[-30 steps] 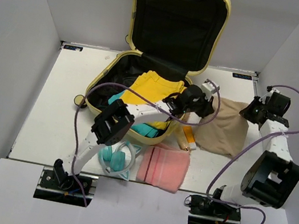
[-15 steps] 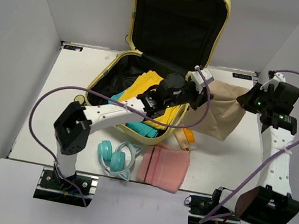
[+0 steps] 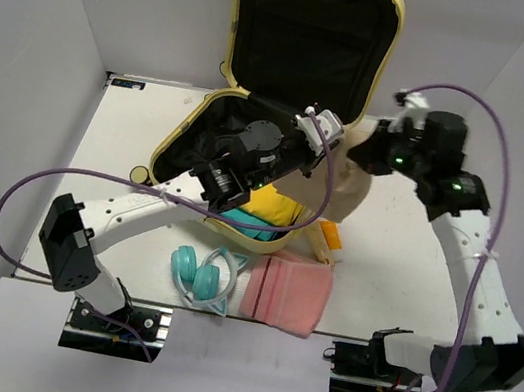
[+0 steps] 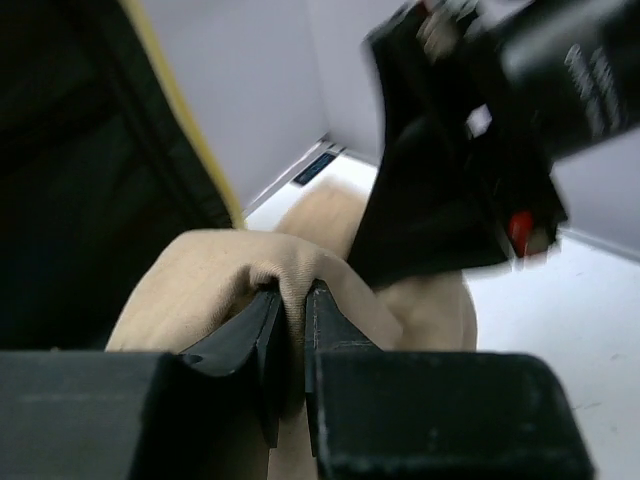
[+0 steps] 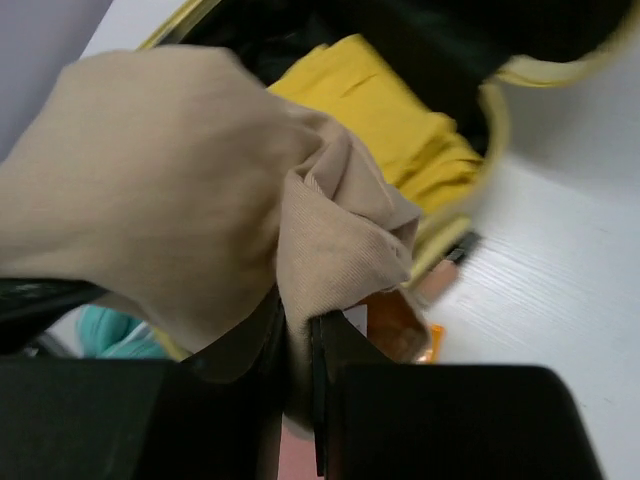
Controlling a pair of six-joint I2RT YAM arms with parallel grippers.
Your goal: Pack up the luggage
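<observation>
1. Luggage (image 3: 308, 50) sits at the far middle of the table (image 3: 108, 179), open, lid propped upright against the back wall, black-lined tub facing up
2. Tub already holds a yellow garment (image 3: 275, 207) and something teal (image 3: 245, 222) beneath it; both sit toward the near right corner
3. Left gripper (image 4: 295, 310) is clenched on a fold of the beige garment (image 3: 345, 185); the wrist view shows cloth pinched between the two narrow jaws
4. Right gripper (image 5: 296, 330) is likewise clamped on a bunched edge of the same cloth, close beside the left one
5. Two holds look chosen so the limp cloth travels spread and off the table instead of dragging; it hangs between the claws, draped over the tub's right rim
6. Judgement: carry is near its end; lowering and letting go over the yellow garment is what remains for this item
7. Against a second back: the cloth then lay flat on the table right of the tub; half a second back it was lifted and stretched between the arms
8. Both wrists have since travelled back and left, toward the lid; left elbow has swung far out to the left, and the right arm reaches further across
9. Unchanged: teal headphones (image 3: 202, 275), pink pouch (image 3: 287, 294) and a small orange item (image 3: 331, 237) wait on the table, near the tub's front, not yet packed
</observation>
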